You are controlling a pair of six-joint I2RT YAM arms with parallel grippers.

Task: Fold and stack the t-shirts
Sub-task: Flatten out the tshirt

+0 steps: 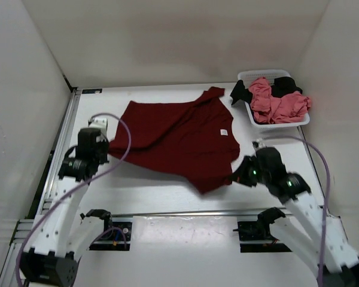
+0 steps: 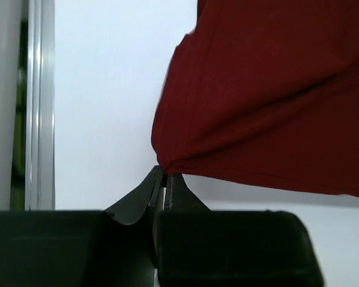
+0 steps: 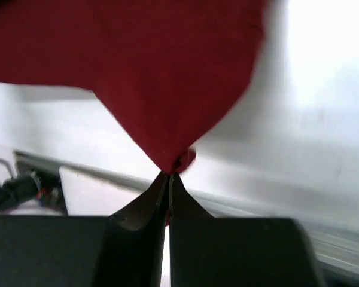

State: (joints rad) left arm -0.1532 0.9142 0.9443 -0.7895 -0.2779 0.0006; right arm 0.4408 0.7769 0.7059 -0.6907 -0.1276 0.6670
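Observation:
The dark maroon t-shirt [image 1: 176,137] lies spread on the white table, partly lifted at two points. My left gripper [image 1: 105,153] is shut on its left corner, which shows in the left wrist view [image 2: 165,167] with the maroon t-shirt [image 2: 275,95] stretching up and right. My right gripper [image 1: 238,174] is shut on the shirt's right edge; the right wrist view [image 3: 170,172] shows the maroon t-shirt [image 3: 161,72] pulled into a point at the fingertips. The salmon pink t-shirt [image 1: 278,104] and the black t-shirt [image 1: 287,85] lie crumpled in the basket.
A white perforated basket [image 1: 251,118] stands at the back right of the table. White walls enclose the table on three sides. A metal rail [image 1: 57,161] runs along the left edge. The arm bases sit at the near edge.

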